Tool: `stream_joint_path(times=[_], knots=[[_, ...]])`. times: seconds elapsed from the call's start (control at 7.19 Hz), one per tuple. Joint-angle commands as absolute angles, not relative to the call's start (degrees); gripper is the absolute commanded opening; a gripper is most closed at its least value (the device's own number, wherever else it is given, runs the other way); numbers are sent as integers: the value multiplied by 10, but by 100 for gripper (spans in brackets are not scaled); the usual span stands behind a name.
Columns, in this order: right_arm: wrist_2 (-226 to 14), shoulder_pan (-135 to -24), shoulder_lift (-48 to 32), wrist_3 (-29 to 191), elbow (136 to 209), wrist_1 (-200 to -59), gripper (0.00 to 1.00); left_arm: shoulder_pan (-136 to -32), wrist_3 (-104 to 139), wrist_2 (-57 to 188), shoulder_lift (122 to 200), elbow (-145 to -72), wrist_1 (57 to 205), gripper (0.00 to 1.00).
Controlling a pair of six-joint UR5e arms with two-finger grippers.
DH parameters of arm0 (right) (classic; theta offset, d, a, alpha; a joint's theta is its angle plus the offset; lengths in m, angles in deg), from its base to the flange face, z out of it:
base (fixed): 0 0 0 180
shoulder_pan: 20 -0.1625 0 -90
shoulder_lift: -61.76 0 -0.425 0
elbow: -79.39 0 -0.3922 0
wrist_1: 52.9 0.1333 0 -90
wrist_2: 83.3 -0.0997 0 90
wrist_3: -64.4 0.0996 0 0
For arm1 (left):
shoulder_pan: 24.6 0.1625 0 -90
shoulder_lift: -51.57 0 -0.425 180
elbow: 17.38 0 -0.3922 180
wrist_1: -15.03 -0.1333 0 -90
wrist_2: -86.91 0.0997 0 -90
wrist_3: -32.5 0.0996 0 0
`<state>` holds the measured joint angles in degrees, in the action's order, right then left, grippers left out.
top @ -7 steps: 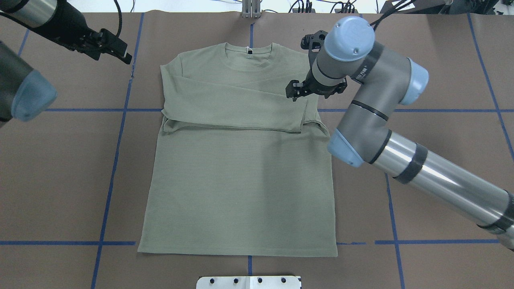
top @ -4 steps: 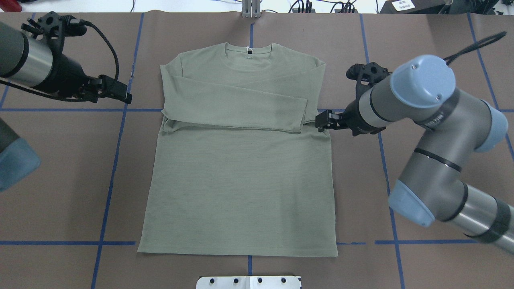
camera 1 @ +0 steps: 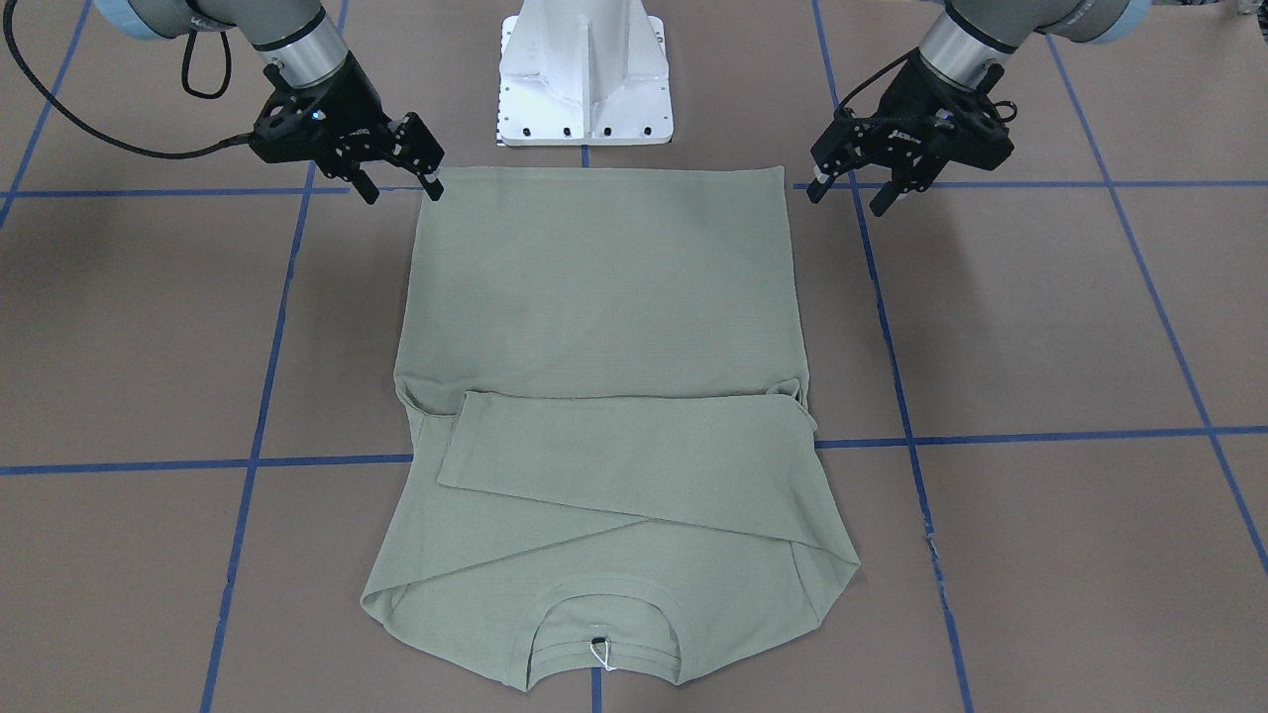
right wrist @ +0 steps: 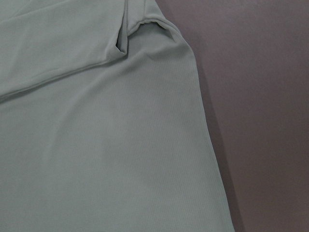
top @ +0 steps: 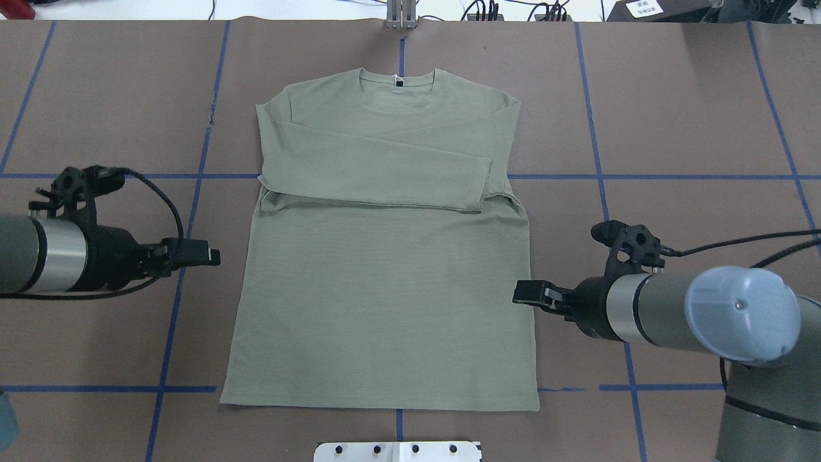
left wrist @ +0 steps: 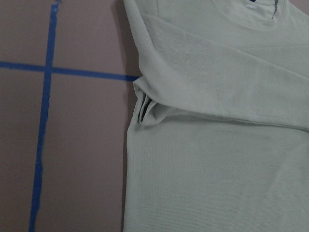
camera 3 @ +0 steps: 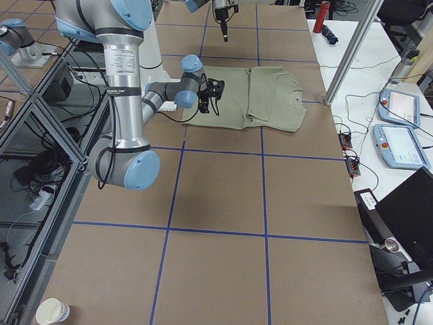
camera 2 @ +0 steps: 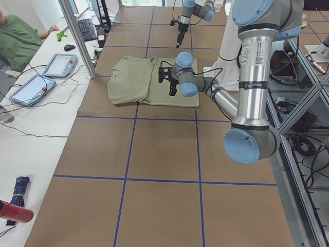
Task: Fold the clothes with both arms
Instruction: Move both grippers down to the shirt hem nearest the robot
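While the left fingers stand apart and hold nothing, they hang over bare tabletop just beside one side edge of the shirt, clear of the cloth. The right fingers are spread as wide and are just as empty. They sit at the opposite side edge, where their tip overlaps the cloth from overhead, though I cannot tell whether it touches. Each arm reaches in low from its own side, and both wrist cameras look down on the shirt's edge. The shirt lies flat in the middle of the tabletop, front up. Its collar is on the far side from the robot and its hem is nearest the white base. Both sleeves are folded across the chest, one over the other. Blue tape lines grid the brown tabletop around it.
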<state>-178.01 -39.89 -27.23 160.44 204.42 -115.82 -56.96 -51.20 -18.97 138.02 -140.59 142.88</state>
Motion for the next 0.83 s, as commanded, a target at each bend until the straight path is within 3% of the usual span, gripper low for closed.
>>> stream_joint_path(times=[0.0,0.14,0.42,0.7], knots=[[-1650,-281,-328,1740,2074,-1127,99,-431,-681,-40,1309,-1411,1520,86],[-1560,-226,-350,1759,2075,-1128,99,-376,-727,19,1305,-1410,1517,82],[-1551,-224,-349,1759,2077,-1128,100,-296,-794,104,1299,-1394,1507,76],[-1548,-224,-349,1759,2077,-1128,100,-261,-796,136,1306,-1378,1468,76]])
